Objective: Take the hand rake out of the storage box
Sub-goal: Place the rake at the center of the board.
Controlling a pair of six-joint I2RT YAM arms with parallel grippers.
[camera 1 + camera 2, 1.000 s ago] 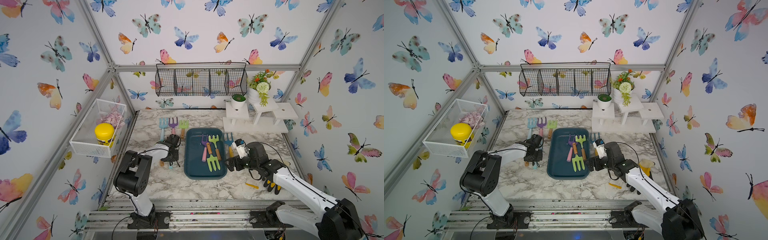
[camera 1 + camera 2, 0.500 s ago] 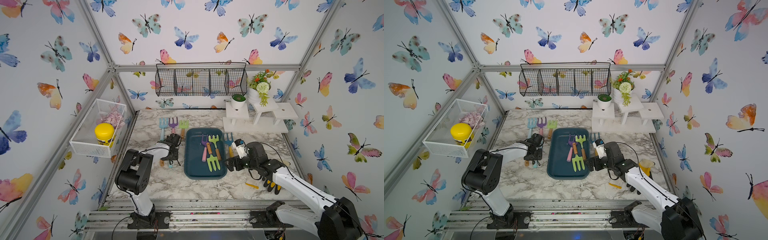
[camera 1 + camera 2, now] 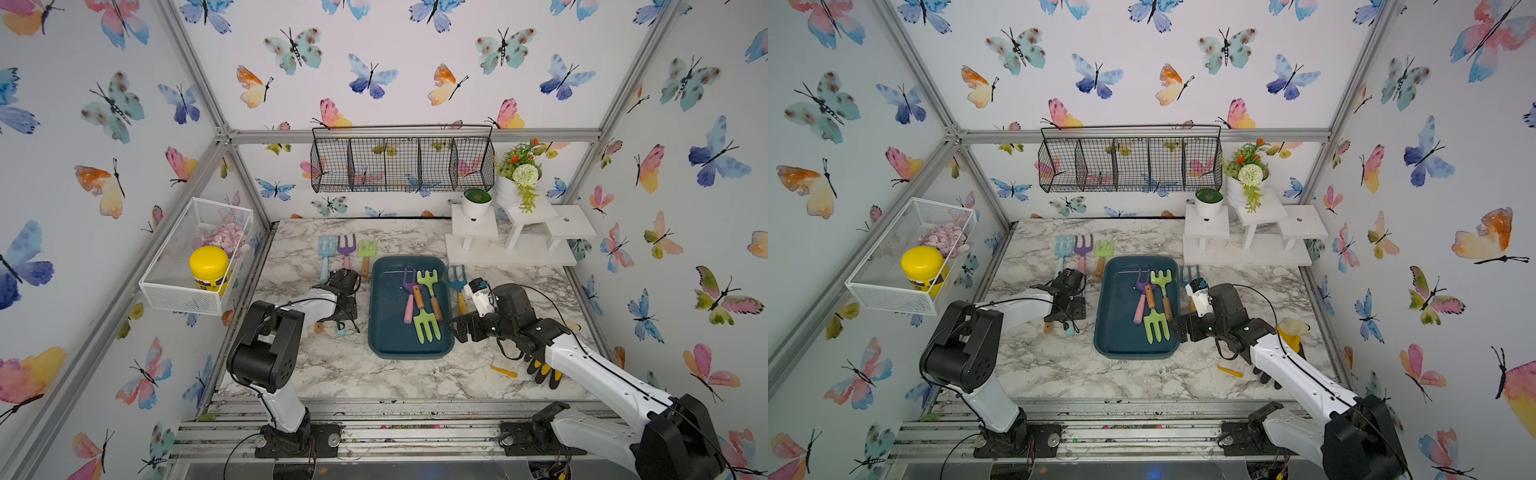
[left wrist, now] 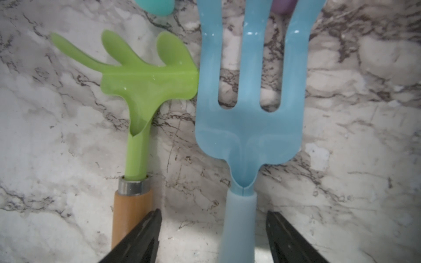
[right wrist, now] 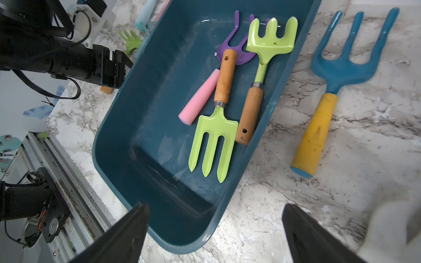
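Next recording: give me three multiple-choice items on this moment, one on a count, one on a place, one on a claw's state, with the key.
1. How many tools lie in the storage box?
A. two
B. three
C. five

2. Where is the blue fork with the yellow handle?
A. inside the storage box
B. leaning across its rim
C. flat on the marble table beside it

3. How does the right claw stand?
A. open, gripping nothing
B. shut on a handle
C. shut on nothing

Key: 1 B, a purple rake, a green fork and a green rake lie inside; 2 C, it lies on the marble outside the box's wall; 3 A, its jaws stand wide apart, empty.
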